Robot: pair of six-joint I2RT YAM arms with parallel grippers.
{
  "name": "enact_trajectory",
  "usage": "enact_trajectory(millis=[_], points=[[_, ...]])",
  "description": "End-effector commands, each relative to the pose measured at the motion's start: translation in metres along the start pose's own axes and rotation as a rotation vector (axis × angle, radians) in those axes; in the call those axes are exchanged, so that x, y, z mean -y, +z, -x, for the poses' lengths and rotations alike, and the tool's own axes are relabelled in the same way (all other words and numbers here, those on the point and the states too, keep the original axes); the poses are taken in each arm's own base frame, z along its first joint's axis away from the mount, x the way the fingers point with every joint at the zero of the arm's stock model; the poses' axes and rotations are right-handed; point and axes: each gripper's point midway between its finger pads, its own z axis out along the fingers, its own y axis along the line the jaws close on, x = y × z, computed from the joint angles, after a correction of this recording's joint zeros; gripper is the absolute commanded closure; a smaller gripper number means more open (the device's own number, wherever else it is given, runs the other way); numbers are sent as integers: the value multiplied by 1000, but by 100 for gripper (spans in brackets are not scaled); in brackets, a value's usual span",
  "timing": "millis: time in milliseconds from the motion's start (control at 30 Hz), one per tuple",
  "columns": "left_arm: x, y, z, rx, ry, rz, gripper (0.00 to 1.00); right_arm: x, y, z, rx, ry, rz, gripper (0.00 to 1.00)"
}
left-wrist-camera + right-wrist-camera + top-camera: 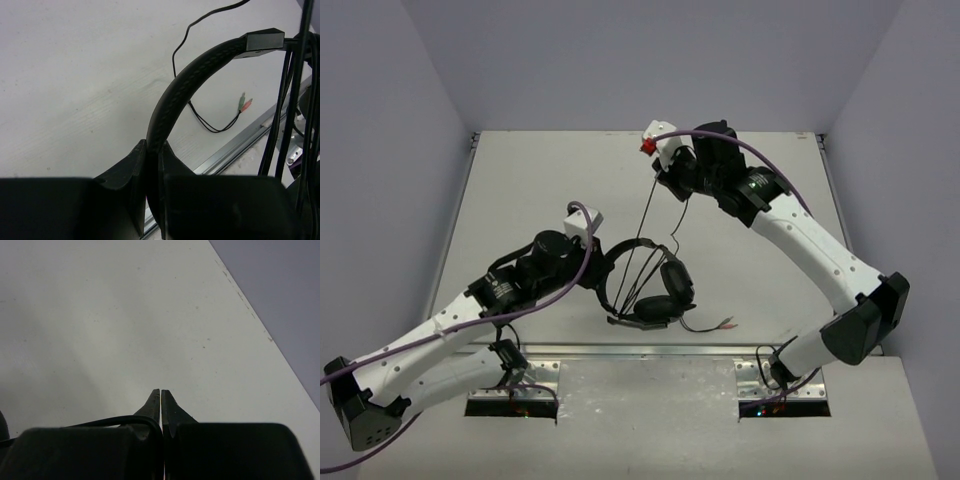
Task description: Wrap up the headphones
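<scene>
The black headphones sit near the table's front middle, earcups to the right. My left gripper is shut on the headband, which rises from between its fingers in the left wrist view. The thin black cable runs taut from the headphones up to my right gripper, raised over the far middle of the table. In the right wrist view the cable curves into the closed jaws of the right gripper. The cable's loose end with red and green plugs lies on the table; the plugs also show in the left wrist view.
The white table has a metal rail along its near edge. Grey walls close in the left, right and far sides. Purple arm cables loop over both arms.
</scene>
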Motion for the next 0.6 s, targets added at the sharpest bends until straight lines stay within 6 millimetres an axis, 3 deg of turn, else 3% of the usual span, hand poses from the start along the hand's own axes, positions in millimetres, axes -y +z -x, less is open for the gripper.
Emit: enact_trajectory(millis=[0, 333, 500, 567], points=[[22, -17, 2, 15, 30, -109, 100, 38, 4, 22, 99, 23, -129, 98], [23, -23, 8, 41, 38, -114, 100, 44, 29, 9, 55, 17, -126, 99], [25, -26, 17, 45, 55, -115, 100, 37, 23, 10, 72, 20, -103, 99], [17, -29, 21, 43, 77, -64, 100, 39, 16, 15, 87, 5, -109, 99]])
